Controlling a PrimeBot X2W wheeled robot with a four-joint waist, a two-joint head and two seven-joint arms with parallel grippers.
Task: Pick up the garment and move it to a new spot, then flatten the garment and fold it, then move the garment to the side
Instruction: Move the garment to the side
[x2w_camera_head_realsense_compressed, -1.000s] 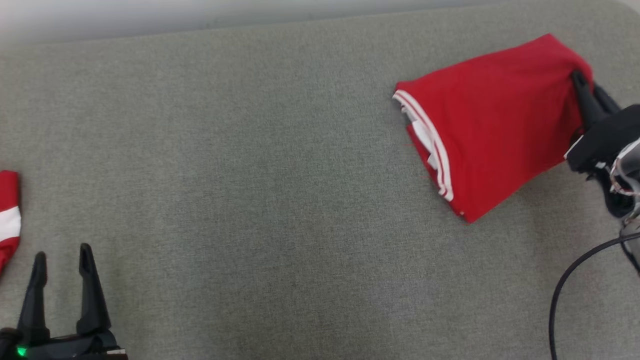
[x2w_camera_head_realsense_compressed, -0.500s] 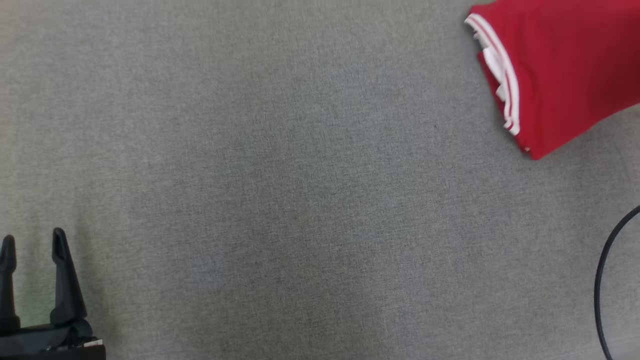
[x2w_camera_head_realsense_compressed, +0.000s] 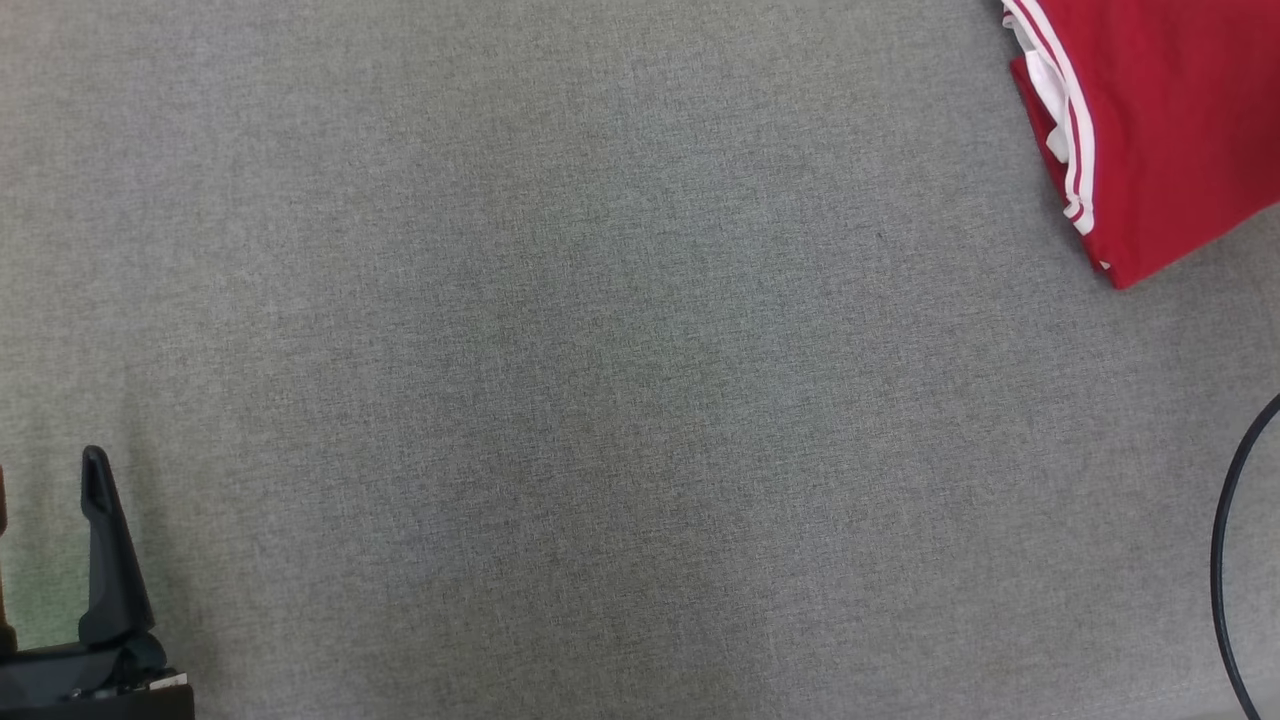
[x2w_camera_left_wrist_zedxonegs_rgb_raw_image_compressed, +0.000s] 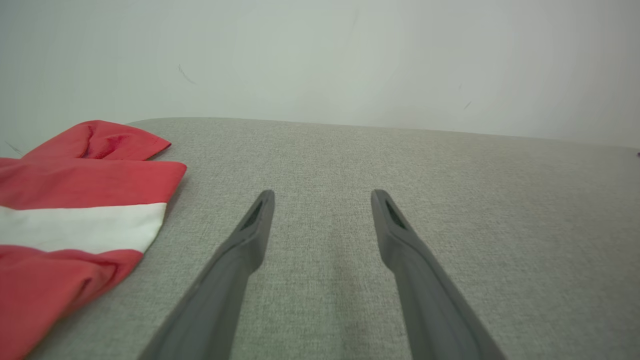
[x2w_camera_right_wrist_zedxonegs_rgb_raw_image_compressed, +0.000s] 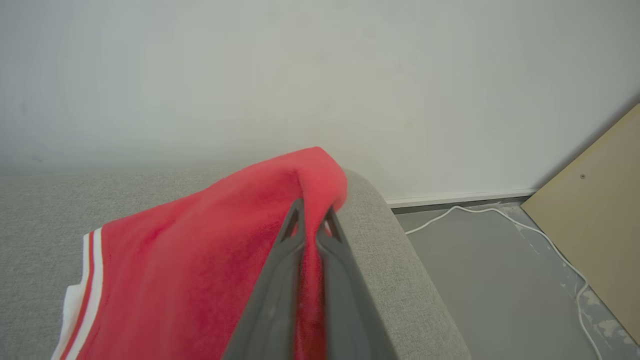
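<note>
The garment (x2w_camera_head_realsense_compressed: 1160, 130) is a folded red jersey with white-and-red striped trim, lying at the top right corner of the head view on the grey padded table (x2w_camera_head_realsense_compressed: 600, 350). In the right wrist view my right gripper (x2w_camera_right_wrist_zedxonegs_rgb_raw_image_compressed: 314, 207) is shut on a raised fold of the garment (x2w_camera_right_wrist_zedxonegs_rgb_raw_image_compressed: 200, 260), close to the table's rounded end. My left gripper (x2w_camera_left_wrist_zedxonegs_rgb_raw_image_compressed: 323, 195) hangs open over bare cloth with nothing between its fingers. One of its fingers (x2w_camera_head_realsense_compressed: 108, 560) stands at the lower left edge of the head view.
Another red cloth with a white band (x2w_camera_left_wrist_zedxonegs_rgb_raw_image_compressed: 75, 225) lies just left of my left gripper. A black cable (x2w_camera_head_realsense_compressed: 1225, 560) curves along the right edge. Past the table's end are grey floor (x2w_camera_right_wrist_zedxonegs_rgb_raw_image_compressed: 490, 280), a white cable (x2w_camera_right_wrist_zedxonegs_rgb_raw_image_compressed: 500, 212) and a leaning tan board (x2w_camera_right_wrist_zedxonegs_rgb_raw_image_compressed: 600, 200).
The head camera has moved, shifting the whole picture. Relative to my left gripper, the garment has gone farther right and away, with the right gripper still shut on it. The left gripper stays open.
</note>
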